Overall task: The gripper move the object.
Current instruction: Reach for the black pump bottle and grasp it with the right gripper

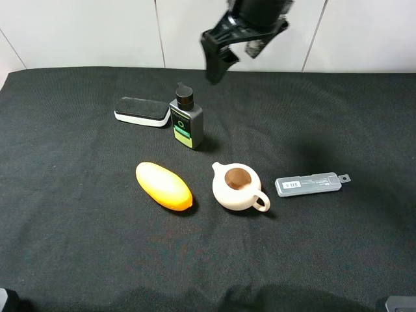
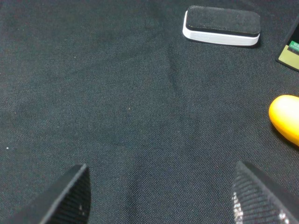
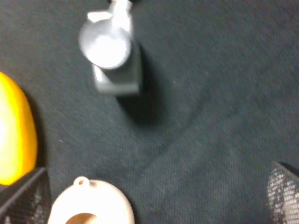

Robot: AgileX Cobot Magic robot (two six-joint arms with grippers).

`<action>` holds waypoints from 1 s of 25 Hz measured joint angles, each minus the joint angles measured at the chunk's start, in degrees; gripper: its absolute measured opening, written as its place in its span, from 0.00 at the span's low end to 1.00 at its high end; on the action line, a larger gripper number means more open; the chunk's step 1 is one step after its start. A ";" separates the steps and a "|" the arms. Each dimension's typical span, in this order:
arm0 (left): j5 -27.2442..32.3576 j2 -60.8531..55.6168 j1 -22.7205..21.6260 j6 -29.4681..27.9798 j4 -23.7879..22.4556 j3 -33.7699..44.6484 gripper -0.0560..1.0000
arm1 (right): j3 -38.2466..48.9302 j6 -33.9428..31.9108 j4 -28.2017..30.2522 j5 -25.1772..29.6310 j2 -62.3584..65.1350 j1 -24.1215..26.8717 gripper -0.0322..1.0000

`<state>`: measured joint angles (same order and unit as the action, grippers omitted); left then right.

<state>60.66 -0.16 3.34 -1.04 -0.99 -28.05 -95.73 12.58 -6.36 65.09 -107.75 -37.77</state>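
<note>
The object, a small dark grey bottle (image 1: 186, 121) with a black cap and a green and cream label, stands upright on the black cloth at the back centre. My right gripper (image 1: 218, 65) hangs in the air above and behind it, a little to its right, open and empty. The right wrist view shows the bottle (image 3: 113, 51) from above, blurred, with the open fingertips (image 3: 23, 196) at the frame corners. My left gripper (image 2: 161, 196) is open and empty over bare cloth. It does not show in the exterior high view. A corner of the bottle's label (image 2: 292, 51) shows in the left wrist view.
A black-and-white eraser block (image 1: 142, 111) lies just left of the bottle. A yellow oval fruit (image 1: 164, 186) and a cream teapot (image 1: 237, 186) sit in front of it. A clear flat plastic case (image 1: 309, 184) lies to the right.
</note>
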 joint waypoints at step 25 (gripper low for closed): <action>0.00 0.00 0.00 0.00 0.00 0.00 0.69 | -7.68 2.21 -1.44 -3.84 -12.93 -6.53 0.70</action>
<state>60.66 -0.16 3.34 -1.04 -0.99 -28.05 -103.41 14.80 -7.81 61.26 -120.68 -44.31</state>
